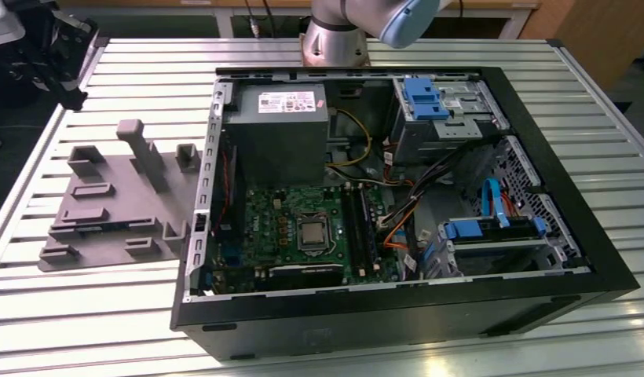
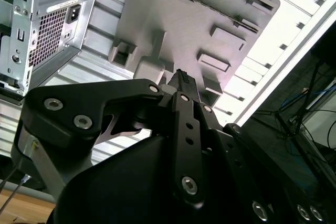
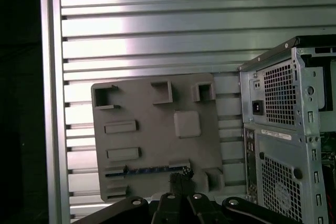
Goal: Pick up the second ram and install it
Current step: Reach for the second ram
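The exterior view gives us the slatted table (image 1: 123, 78), the open case (image 1: 406, 314) and the grey holder (image 1: 102, 236) beside it. In the first wrist view we find the second ram (image 3: 147, 170) lying in a holder slot just ahead of the claw (image 3: 181, 182), with bare slats separating holder from case. The second wrist view shows its fingers (image 2: 186, 129) drawn narrow, holding nothing.

- Silver slatted table (image 1: 144, 63): bare aluminium, brushed, catching a bright sheen.
- Grey moulded tray (image 1: 128, 200) on the left: plastic, matt, smooth.
- Black tower computer case (image 1: 406, 322): matt painted shell, dull bare steel inside.
- Green motherboard (image 1: 265, 220): lacquered, slightly glossy.
- Blue drive clips (image 1: 422, 98), far right: shiny plastic.
- Black gripper (image 2: 181, 77): matt links, polished steel screws.
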Robot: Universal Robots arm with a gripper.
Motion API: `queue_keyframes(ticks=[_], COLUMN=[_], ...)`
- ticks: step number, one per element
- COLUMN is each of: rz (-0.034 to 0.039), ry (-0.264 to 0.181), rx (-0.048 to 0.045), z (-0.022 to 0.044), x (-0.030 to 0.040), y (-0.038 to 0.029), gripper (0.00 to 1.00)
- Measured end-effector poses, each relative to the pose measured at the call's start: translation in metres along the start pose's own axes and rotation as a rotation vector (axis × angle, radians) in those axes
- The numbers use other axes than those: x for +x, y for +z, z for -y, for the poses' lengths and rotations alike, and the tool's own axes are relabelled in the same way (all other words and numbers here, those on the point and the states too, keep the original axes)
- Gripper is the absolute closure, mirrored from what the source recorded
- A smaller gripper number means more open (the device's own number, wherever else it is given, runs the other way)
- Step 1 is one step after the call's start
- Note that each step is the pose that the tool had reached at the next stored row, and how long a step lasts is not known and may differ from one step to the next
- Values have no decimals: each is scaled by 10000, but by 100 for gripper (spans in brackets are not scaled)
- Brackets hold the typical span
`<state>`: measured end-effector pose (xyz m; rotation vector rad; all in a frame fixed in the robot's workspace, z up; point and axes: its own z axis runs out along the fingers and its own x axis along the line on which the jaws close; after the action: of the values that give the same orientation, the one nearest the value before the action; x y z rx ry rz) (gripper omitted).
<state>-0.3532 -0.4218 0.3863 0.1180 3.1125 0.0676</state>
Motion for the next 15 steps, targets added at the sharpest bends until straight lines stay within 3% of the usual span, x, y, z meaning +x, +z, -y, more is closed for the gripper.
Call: queue_keyframes(ticks=[15], rz=[0], ry=[0], rx=[0], z=[56], x=[80], y=[8], gripper=[89])
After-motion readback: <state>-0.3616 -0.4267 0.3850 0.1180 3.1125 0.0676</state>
